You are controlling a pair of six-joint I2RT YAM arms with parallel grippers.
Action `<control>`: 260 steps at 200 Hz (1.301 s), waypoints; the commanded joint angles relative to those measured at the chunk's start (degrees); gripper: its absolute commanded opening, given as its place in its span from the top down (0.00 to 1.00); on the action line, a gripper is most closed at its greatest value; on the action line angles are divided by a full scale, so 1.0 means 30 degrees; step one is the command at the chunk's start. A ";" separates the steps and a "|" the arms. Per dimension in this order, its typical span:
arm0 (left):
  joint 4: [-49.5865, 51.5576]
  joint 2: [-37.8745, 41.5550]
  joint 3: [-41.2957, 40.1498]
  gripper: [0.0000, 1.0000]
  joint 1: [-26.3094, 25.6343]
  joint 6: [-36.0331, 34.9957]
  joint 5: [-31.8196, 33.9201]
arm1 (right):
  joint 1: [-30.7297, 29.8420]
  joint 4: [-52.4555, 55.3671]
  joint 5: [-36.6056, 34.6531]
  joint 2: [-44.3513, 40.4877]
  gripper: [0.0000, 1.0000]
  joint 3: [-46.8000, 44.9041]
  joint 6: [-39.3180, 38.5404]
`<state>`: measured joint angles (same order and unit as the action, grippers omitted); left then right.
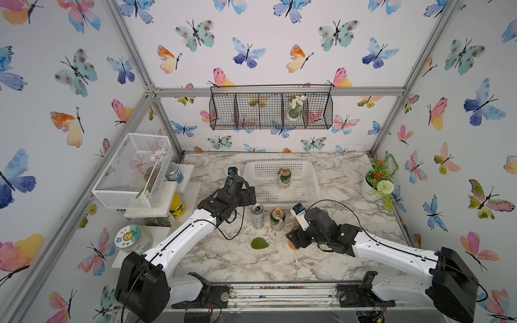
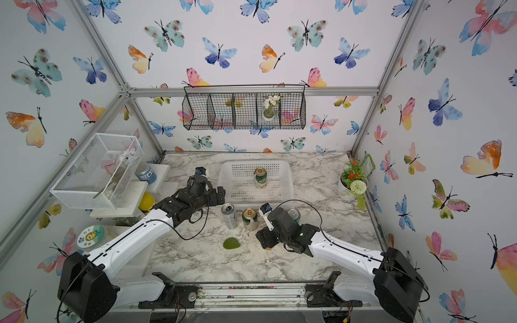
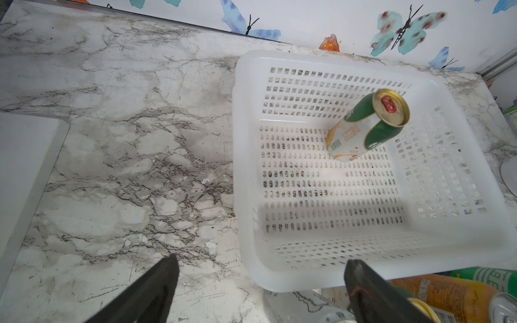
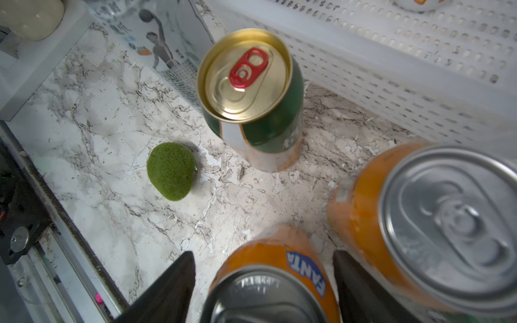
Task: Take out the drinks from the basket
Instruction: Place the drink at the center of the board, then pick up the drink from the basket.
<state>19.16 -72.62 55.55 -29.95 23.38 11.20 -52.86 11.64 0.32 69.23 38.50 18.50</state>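
Basket (image 1: 265, 193) at centre frame holds one can (image 1: 284, 177), so left gripper (image 3: 262, 259) hangs open beside it; right gripper (image 4: 263, 252) loosely straddles a Fanta (image 4: 279, 268).

basket (image 3: 246, 173) mostly free, cans (image 1: 277, 219) crowding front

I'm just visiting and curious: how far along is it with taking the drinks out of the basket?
Nearly done. Already out on the table: silver can, gold-top can, green can, a Fanta. In hand: the right claw straddles the second Fanta, jaws apart. Still to do: the last can stands in the basket, with the open left claw at its edge.
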 commanded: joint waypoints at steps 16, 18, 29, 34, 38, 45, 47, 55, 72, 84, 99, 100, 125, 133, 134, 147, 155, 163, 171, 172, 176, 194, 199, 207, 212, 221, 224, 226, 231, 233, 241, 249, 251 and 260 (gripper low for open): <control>0.0147 -0.0041 0.0350 0.01 0.0112 -0.0029 -0.0568 | -0.0104 -0.0496 -0.0128 -0.0480 0.13 -0.0119 0.0307; 0.0147 -0.0027 0.0351 0.01 0.0105 -0.0036 -0.0562 | -0.0104 -0.0485 -0.0118 -0.0502 0.13 -0.0097 0.0307; 0.0148 -0.0037 0.0379 0.01 0.0112 -0.0029 -0.0584 | -0.0126 -0.0440 -0.0128 -0.0579 0.12 -0.0061 0.0336; 0.0147 -0.0022 0.0380 0.01 0.0112 -0.0036 -0.0594 | -0.0105 -0.0408 -0.0114 -0.0628 0.12 -0.0018 0.0337; 0.0158 -0.0022 0.0402 0.01 0.0112 -0.0029 -0.0573 | -0.0104 -0.0372 -0.0134 -0.0659 0.12 -0.0004 0.0337; 0.0147 -0.0022 0.0409 0.01 0.0112 -0.0028 -0.0579 | -0.0105 -0.0299 -0.0152 -0.0700 0.11 0.0070 0.0337; 0.0147 -0.0022 0.0409 0.01 0.0105 -0.0028 -0.0594 | -0.0105 -0.0282 -0.0161 -0.0733 0.11 0.0075 0.0329; 0.0151 -0.0023 0.0408 0.01 0.0112 -0.0029 -0.0599 | -0.0104 -0.0219 -0.0192 -0.0803 0.11 0.0141 0.0331; 0.0148 -0.0033 0.0436 0.01 0.0112 -0.0028 -0.0599 | -0.0105 -0.0102 -0.0227 -0.0928 0.11 0.0232 0.0336; 0.0148 -0.0037 0.0388 0.01 0.0116 -0.0029 -0.0598 | -0.0104 -0.0180 -0.0216 -0.1090 0.12 0.0232 0.0308; 0.0148 0.0002 0.0406 0.01 0.0129 -0.0038 -0.0628 | -0.0106 -0.0110 -0.0250 -0.1308 0.12 0.0236 0.0198; 0.0148 0.0005 0.0407 0.01 0.0135 -0.0033 -0.0628 | -0.0105 -0.0105 -0.0251 -0.1324 0.12 0.0264 0.0194; 0.0158 0.0037 0.0407 0.01 0.0141 -0.0073 -0.0657 | -0.0104 0.0044 -0.0497 -0.1973 0.12 0.0521 0.0132; 0.0149 0.0037 0.0410 0.01 0.0141 -0.0075 -0.0658 | -0.0104 0.0024 -0.0516 -0.2215 0.12 0.0609 0.0062; 0.0148 0.0037 0.0410 0.01 0.0141 -0.0081 -0.0672 | -0.0104 0.0021 -0.0501 -0.2246 0.12 0.0611 0.0053; 0.0148 -0.0012 0.0438 0.01 0.0141 -0.0058 -0.0731 | -0.0104 -0.0042 -0.0629 -0.2491 0.12 0.0772 0.0014; 0.0162 -0.0018 0.0453 0.01 0.0141 -0.0060 -0.0800 | -0.0104 -0.0092 -0.0732 -0.2591 0.12 0.0896 0.0014; 0.0164 0.0003 0.0482 0.01 0.0141 -0.0037 -0.0875 | -0.0104 -0.0171 -0.0895 -0.2650 0.12 0.1029 -0.0014; 0.0159 0.0001 0.0526 0.01 0.0141 -0.0028 -0.0919 | -0.0106 -0.0173 -0.1095 -0.2628 0.11 0.1233 0.0027; 0.0153 0.0004 0.0526 0.01 0.0141 -0.0043 -0.0935 | -0.0105 -0.0166 -0.1142 -0.2628 0.11 0.1275 0.0035; 0.0162 0.0007 0.0550 0.01 0.0141 -0.0040 -0.0964 | -0.0104 -0.0181 -0.1291 -0.2619 0.11 0.1400 0.0093; 0.0147 -0.0087 0.0695 0.01 0.0141 -0.0036 -0.1066 | -0.0104 -0.0521 -0.2231 -0.2356 0.10 0.1924 0.0161; 0.0162 -0.0106 0.0744 0.01 0.0141 -0.0036 -0.1146 | -0.0104 -0.0581 -0.2630 -0.2215 0.10 0.2141 0.0161; 0.0147 -0.0223 0.0827 0.01 0.0141 -0.0028 -0.1300 | -0.0104 -0.0598 -0.3398 -0.1832 0.10 0.2540 0.0161; 0.0149 -0.0296 0.0881 0.01 0.0141 -0.0011 -0.1408 | -0.0104 -0.0598 -0.3912 -0.1504 0.10 0.2838 0.0118; 0.0164 -0.0500 0.1059 0.01 0.0141 0.0046 -0.1655 | -0.0076 -0.0310 -0.4880 -0.0883 0.09 0.3545 0.0002; 0.0149 -0.0561 0.1142 0.01 0.0141 0.0032 -0.1727 | -0.0075 -0.0240 -0.5233 -0.0659 0.09 0.3771 -0.0027; 0.0148 -0.0618 0.1186 0.01 0.0141 0.0045 -0.1819 | -0.0075 -0.0187 -0.5408 -0.0517 0.09 0.3930 -0.0040; 0.0169 -0.0750 0.1323 0.01 0.0141 0.0080 -0.1944 | -0.0075 -0.0056 -0.5992 -0.0201 0.09 0.4326 -0.0093; 0.0175 -0.0812 0.1407 0.01 0.0141 0.0050 -0.2005 | -0.0053 0.0013 -0.6294 -0.0110 0.09 0.4479 -0.0100; 0.0165 -0.1043 0.1708 0.01 0.0141 0.0001 -0.2355 | 0.0023 0.0262 -0.7266 0.0417 0.08 0.5107 -0.0088; 0.0147 -0.1322 0.2071 0.01 0.0141 -0.0074 -0.2622 | 0.0283 0.0586 -0.8086 0.0858 0.08 0.5651 0.0070; 0.0147 -0.1387 0.2172 0.01 0.0141 -0.0084 -0.2680 | 0.0395 0.0679 -0.8260 0.0961 0.08 0.5791 0.0131; 0.0122 -0.1883 0.2709 0.01 0.0137 -0.0168 -0.3065 | 0.1016 0.0919 -0.8484 0.1321 0.08 0.6215 0.0466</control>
<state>19.59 -75.42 59.79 -29.93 23.40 6.59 -52.36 11.75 -15.44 70.65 53.12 18.83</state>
